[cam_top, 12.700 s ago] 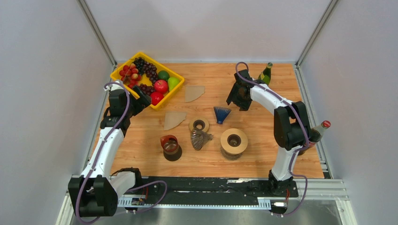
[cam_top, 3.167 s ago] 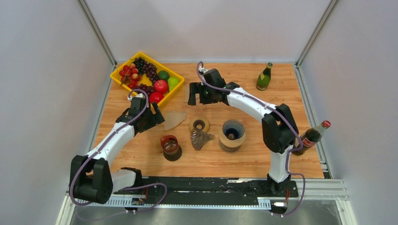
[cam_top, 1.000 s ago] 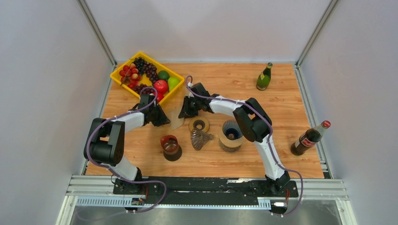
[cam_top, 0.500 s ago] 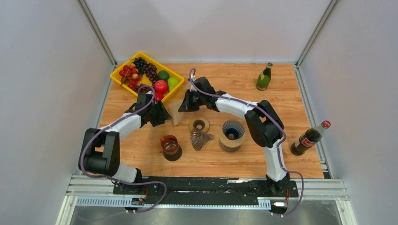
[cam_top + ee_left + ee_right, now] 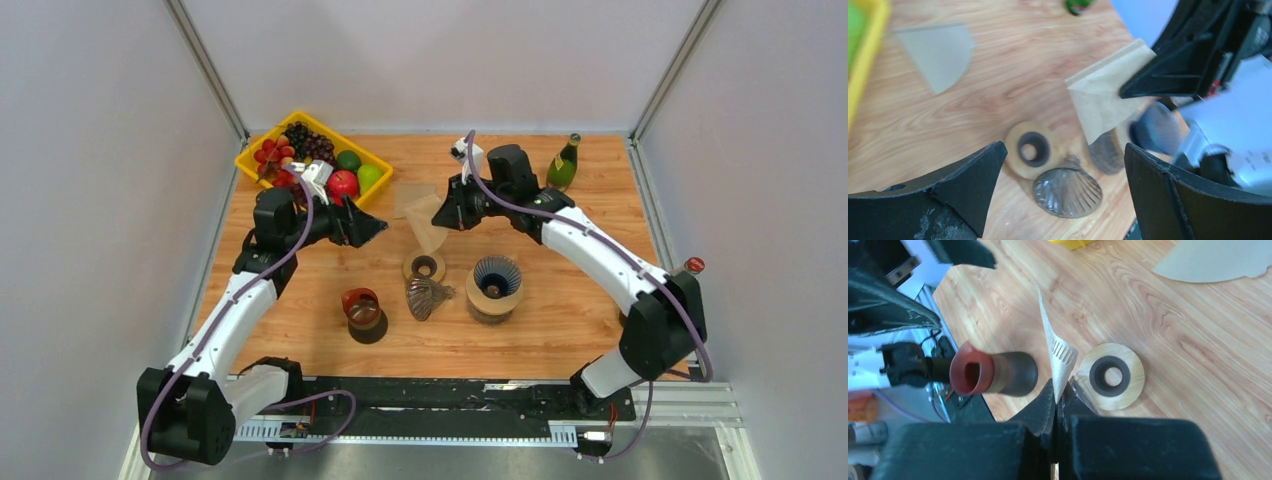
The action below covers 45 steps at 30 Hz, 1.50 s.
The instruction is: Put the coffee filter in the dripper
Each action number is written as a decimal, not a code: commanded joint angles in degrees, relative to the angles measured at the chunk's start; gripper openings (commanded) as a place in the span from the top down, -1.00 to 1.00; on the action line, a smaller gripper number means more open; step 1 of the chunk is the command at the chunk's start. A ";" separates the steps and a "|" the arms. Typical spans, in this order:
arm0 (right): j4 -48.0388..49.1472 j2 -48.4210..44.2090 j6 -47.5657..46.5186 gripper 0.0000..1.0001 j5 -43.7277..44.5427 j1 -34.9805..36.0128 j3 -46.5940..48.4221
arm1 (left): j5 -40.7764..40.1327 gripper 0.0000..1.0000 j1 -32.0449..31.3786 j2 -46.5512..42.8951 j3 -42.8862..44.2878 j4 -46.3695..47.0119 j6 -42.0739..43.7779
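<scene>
A tan paper coffee filter (image 5: 430, 228) hangs above the table, pinched at one edge by my right gripper (image 5: 447, 213), which is shut on it. In the right wrist view the filter (image 5: 1055, 352) shows edge-on, rising from the closed fingertips of the right gripper (image 5: 1056, 402). My left gripper (image 5: 364, 229) stands open and empty just left of the filter (image 5: 1100, 100). Below are a clear glass dripper (image 5: 425, 296) on its side, a blue dripper (image 5: 497, 273) upright on a wooden stand, and a red-rimmed brown dripper (image 5: 362, 308).
A second filter (image 5: 410, 192) lies flat on the wood behind the held one. A wooden ring (image 5: 425, 266) sits beside the glass dripper. The yellow fruit basket (image 5: 250, 160) is back left, a green bottle (image 5: 563, 163) back right, a cola bottle's cap (image 5: 693, 265) at the right.
The left gripper stayed open, rose a little and moved right. The right gripper closed on the filter, lifted it off the table and carried it right.
</scene>
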 commanded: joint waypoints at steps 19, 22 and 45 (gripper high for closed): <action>-5.47 -11.03 -19.34 1.00 -19.48 1.09 -3.58 | 17.01 -0.82 -11.53 6.72 5.28 3.46 17.43; -5.48 -10.43 -19.47 1.00 -18.53 1.62 -3.12 | 22.81 -0.59 -11.51 8.13 4.50 10.59 10.86; -4.47 -18.51 -6.61 -0.47 17.83 0.87 -5.47 | 12.10 1.00 -11.60 3.42 -0.58 17.76 -1.11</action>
